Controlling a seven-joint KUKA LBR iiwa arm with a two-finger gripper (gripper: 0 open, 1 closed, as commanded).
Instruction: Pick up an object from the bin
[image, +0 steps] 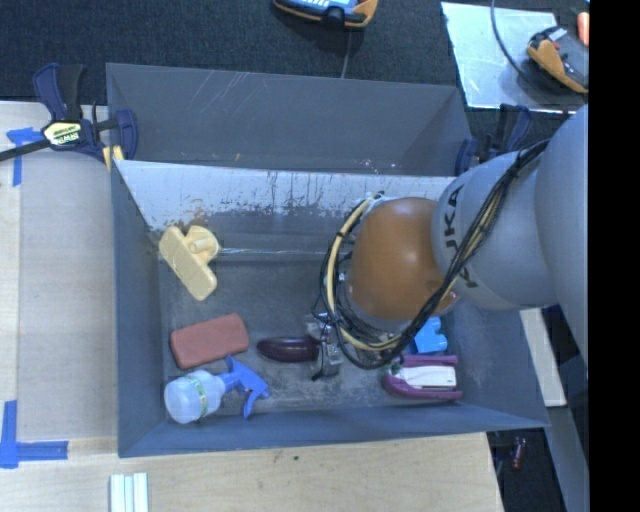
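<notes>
**A:** Orange wrist cover (395, 260) sits closest to the lens, with the tool (325, 355) hanging below it near the floor of the bin (300, 210). What is it after?

**B:** By my reading, the dark purple oblong thing (287, 349). It lies flat on the floor just beside the tool, on the side away from the arm.

**A:** Is it gripped?

**B:** I cannot tell how far open the tool is, and I see nothing held in it.

**A:** Which way does the purple thing lie?

**B:** Its long axis runs straight out from the tool. One end is next to the tool; the other points toward the red-brown block (208, 340) and the clear spray bottle (205, 392), farther off that side.

**A:** Why stand at that spot?

**B:** Room, I would guess. The purple thing lies apart from its neighbours. The white-and-purple stapler-like piece (425, 380) and a blue bit (432, 335) crowd the tool's arm side. The yellow toy (190, 258) lies well apart.
</notes>
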